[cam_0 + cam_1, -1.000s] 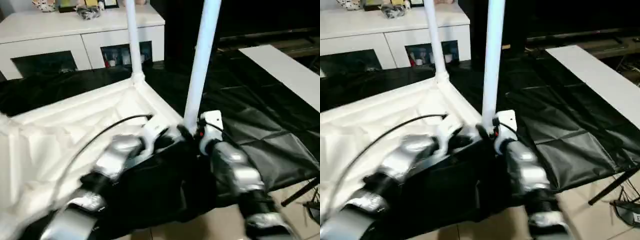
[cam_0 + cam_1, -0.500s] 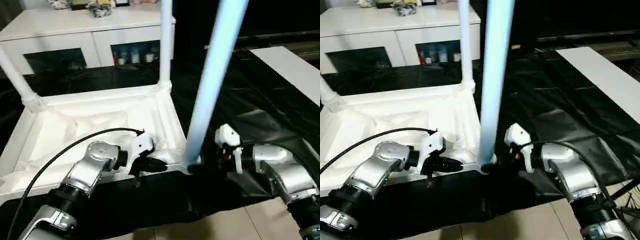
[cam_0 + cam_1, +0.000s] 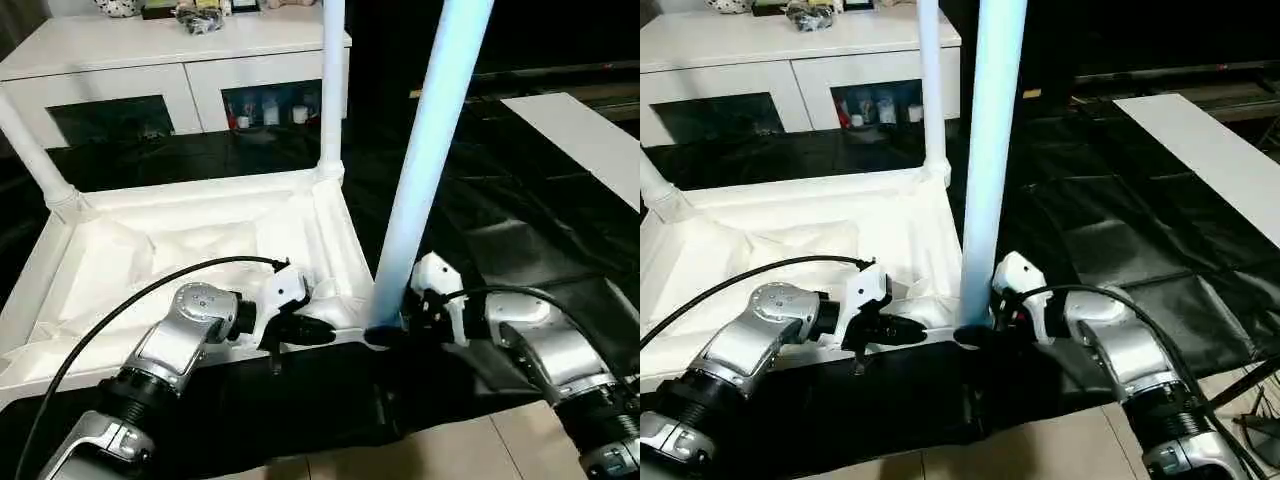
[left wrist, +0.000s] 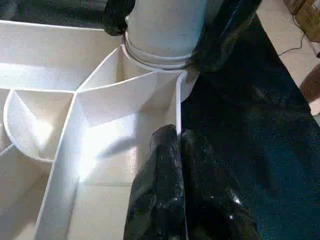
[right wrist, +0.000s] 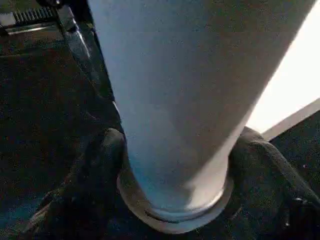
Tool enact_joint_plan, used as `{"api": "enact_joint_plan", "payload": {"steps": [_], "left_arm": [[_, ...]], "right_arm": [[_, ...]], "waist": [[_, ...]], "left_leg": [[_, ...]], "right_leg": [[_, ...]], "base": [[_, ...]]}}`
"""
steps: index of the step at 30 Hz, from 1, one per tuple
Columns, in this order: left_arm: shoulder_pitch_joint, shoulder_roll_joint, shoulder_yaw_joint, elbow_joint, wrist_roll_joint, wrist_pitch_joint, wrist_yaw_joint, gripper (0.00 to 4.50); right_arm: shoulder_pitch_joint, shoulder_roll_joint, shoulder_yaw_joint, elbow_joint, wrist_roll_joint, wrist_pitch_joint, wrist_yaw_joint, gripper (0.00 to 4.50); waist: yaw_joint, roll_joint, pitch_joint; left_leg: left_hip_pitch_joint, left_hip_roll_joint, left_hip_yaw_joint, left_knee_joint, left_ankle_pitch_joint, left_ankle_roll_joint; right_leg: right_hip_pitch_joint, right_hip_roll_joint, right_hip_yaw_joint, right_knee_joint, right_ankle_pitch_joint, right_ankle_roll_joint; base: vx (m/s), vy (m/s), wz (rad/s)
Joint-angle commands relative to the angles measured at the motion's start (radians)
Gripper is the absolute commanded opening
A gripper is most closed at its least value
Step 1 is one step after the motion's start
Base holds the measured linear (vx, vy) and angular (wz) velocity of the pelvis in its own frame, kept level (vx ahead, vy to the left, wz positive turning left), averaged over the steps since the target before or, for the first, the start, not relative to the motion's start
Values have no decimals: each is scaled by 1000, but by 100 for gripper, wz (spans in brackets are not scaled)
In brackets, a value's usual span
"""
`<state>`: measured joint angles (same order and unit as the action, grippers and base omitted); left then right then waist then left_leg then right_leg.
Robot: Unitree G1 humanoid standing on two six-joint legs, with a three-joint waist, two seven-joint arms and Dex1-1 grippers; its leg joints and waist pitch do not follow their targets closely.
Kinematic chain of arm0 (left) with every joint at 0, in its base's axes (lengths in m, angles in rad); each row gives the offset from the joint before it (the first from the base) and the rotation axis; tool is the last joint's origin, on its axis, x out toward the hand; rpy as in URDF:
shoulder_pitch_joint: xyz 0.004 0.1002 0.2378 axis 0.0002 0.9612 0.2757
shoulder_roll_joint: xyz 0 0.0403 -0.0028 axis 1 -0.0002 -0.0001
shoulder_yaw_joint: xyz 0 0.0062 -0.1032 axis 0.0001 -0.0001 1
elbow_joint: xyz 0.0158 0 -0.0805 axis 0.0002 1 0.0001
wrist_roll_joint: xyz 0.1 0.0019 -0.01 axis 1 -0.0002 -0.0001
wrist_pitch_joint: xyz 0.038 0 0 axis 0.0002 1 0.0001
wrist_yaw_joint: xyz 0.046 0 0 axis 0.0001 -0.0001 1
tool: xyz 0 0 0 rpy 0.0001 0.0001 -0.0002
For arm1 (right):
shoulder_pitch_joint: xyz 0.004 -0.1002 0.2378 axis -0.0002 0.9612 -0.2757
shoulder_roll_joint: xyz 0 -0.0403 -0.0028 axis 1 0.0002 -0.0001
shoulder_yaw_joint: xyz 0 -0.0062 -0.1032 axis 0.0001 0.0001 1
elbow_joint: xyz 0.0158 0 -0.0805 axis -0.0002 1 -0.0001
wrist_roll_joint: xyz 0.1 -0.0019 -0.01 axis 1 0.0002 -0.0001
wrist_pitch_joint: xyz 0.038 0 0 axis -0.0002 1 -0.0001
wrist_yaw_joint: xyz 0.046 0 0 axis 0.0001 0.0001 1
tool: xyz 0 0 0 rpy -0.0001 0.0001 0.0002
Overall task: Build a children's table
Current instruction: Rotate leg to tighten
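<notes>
The white tabletop lies upside down on a black sheet, ribs facing up. Three white legs stand in its corner sockets: far left, far right and near right. My left gripper is shut on the thin near rim wall, close to the near-right socket. My right gripper is at the foot of the near-right leg. Its black fingers press against both sides of the leg just above the socket collar.
A white cabinet with dark glass doors stands behind the tabletop. A flat white board lies at the right on the black sheet. Tiled floor shows at the near edge. A black cable arcs over my left forearm.
The camera shifted a second ago. Since half a second ago my right gripper has moved left to the near-right leg's foot and its fingers have closed around it. The left gripper has kept its hold.
</notes>
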<state>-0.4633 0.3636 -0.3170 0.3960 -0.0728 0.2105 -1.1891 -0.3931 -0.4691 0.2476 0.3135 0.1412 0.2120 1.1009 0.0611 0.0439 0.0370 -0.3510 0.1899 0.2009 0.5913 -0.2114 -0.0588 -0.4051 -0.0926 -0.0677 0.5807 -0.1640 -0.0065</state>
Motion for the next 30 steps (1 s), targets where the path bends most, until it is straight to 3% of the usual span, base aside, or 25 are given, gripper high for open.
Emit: {"api": "enact_joint_plan", "payload": {"steps": [1,7,12,14,18,21,23,24,26,30], "left_arm": [[10,6,-15,-5,3,8,-7,0],[10,7,-15,-3,5,8,-5,0],[6,-4,-8,6,5,12,17,0],[0,-21,-2,23,9,16,48,0],[-43,-95,23,124,44,17,204,0],[-132,-214,85,293,61,6,466,0],[-146,-232,98,316,59,3,509,0],[-179,-270,119,376,66,-21,608,0],[-202,-296,121,420,83,-50,666,0],[-216,-318,109,445,98,-93,648,0]], "right_arm": [[-9,1,20,12,-27,-15,1,302],[-19,-2,23,33,-34,-26,-6,272],[-15,43,-15,39,1,-12,-45,268],[-16,93,-51,60,16,-19,-119,267],[-17,223,-116,109,33,14,-327,266],[-21,371,-185,167,9,55,-637,266],[-26,390,-199,181,4,60,-687,266],[-42,437,-240,224,1,61,-806,266],[-59,469,-270,258,-1,52,-892,266],[-67,481,-273,262,-23,36,-930,265]], "waist": [[1,-14,-57],[1,-14,-58],[0,-14,-56],[-7,-15,-53],[-18,-19,-50],[-22,-20,-48],[-25,-20,-49],[-23,-13,-51],[-28,-15,-51],[-26,-15,-52]], "left_leg": [[1,41,-17,-67,-139,78],[1,41,-17,-66,-133,82],[1,41,-17,-67,-156,76],[-1,39,-18,-70,-180,61],[4,34,-22,-75,-213,23],[5,32,-23,-77,-231,4],[11,31,-26,-79,-262,-8],[9,30,-27,-80,-257,-3],[9,28,-26,-80,-260,-1],[2,27,-26,-80,-242,34]], "right_leg": [[52,-53,40,-47,-169,-257],[52,-51,40,-45,-157,-260],[51,-51,40,-48,-187,-255],[50,-53,40,-54,-238,-242],[45,-52,40,-68,-340,-200],[42,-50,41,-73,-363,-182],[39,-53,39,-78,-408,-166],[40,-54,40,-79,-396,-163],[38,-52,40,-82,-379,-163],[45,-52,39,-80,-340,-167]], "base": [[0,0,0],[0,0,0],[0,0,0],[0,0,0],[0,0,0],[0,0,0],[0,0,0],[0,0,0],[0,0,0],[0,0,0]]}}
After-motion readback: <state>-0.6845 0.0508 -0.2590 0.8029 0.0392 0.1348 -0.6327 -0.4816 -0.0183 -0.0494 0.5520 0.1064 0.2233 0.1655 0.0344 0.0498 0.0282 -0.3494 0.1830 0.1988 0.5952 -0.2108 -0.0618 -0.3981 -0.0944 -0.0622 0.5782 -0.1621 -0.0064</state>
